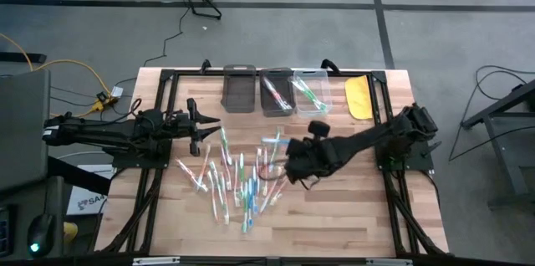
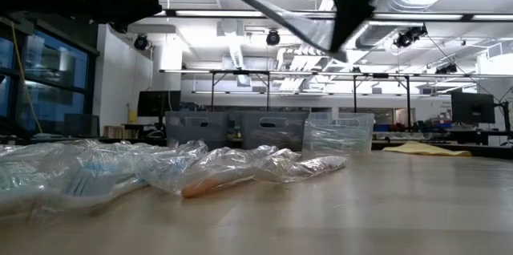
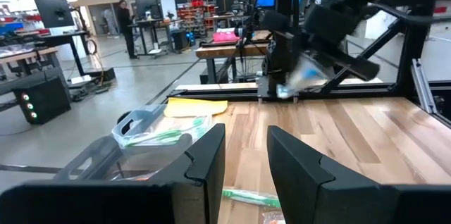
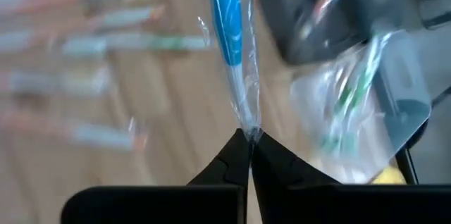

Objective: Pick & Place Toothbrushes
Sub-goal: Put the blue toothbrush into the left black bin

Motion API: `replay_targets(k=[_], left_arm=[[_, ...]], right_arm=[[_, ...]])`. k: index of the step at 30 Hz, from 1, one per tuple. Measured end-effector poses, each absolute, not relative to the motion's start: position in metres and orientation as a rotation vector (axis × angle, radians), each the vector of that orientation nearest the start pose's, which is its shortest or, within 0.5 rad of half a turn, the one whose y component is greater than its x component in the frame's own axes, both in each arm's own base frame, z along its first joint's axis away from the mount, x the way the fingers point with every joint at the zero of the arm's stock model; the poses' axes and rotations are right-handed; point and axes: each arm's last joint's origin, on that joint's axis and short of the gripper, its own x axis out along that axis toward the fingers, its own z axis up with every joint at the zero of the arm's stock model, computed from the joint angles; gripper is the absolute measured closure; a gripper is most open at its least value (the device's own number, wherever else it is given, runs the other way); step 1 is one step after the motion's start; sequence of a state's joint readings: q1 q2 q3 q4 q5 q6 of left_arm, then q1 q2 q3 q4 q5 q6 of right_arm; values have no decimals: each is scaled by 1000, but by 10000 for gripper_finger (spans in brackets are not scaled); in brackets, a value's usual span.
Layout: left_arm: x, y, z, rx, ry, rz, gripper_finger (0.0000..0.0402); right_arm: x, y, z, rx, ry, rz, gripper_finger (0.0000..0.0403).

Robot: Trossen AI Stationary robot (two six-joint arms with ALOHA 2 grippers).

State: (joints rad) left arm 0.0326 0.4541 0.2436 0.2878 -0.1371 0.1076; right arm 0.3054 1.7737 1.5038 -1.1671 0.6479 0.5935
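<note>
Two fingers of my right gripper [image 4: 249, 139] pinch the crinkly clear wrapper of a blue toothbrush [image 4: 227, 13] above the wooden table [image 1: 351, 216], while my left gripper [image 3: 246, 157] waits, fingers slightly apart, beside the scattered toothbrushes [image 1: 234, 178].

From here I see the counter [image 1: 334, 207] as pale wood planks with visible grain and a smooth, faintly satin finish. The toothbrushes [image 1: 234, 181] at its middle look like coloured plastic, each sealed in thin, clear, crinkly film that glints under the lights. The right gripper [image 4: 249, 139] is matt black, its fingers pinched on the clear film of a blue toothbrush [image 4: 227, 13]. Along the far edge two bins [image 1: 238, 89] look smoky, semi-opaque plastic, the third bin [image 1: 311, 90] clear and glossy. The yellow object [image 1: 359, 97] at the far right corner looks soft and matt, like cloth.
</note>
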Motion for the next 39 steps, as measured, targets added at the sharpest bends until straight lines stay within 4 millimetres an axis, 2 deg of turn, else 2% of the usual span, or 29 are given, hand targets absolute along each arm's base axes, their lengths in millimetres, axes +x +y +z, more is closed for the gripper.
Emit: replay_targets(k=[4,12,20,23,28,34,39], left_arm=[[131,8,234,104,-66,174,300],[131,7,234,106,-69,134,300],[133,6,237,124,-98,113,300],[138,7,239,122,-128,114,300],[155,7,235,123,-137,110,300],[171,7,235,124,-204,106,300],[185,8,232,129,-169,104,300]], right_arm=[[346,71,255,-123,991,-623,399],[374,39,214,-39,671,-549,399],[390,9,223,-7,328,-393,399],[394,0,226,-17,282,-355,399],[406,-5,212,-18,214,-250,399],[412,-8,203,-23,184,-253,399],[414,-13,199,-20,178,-265,399]])
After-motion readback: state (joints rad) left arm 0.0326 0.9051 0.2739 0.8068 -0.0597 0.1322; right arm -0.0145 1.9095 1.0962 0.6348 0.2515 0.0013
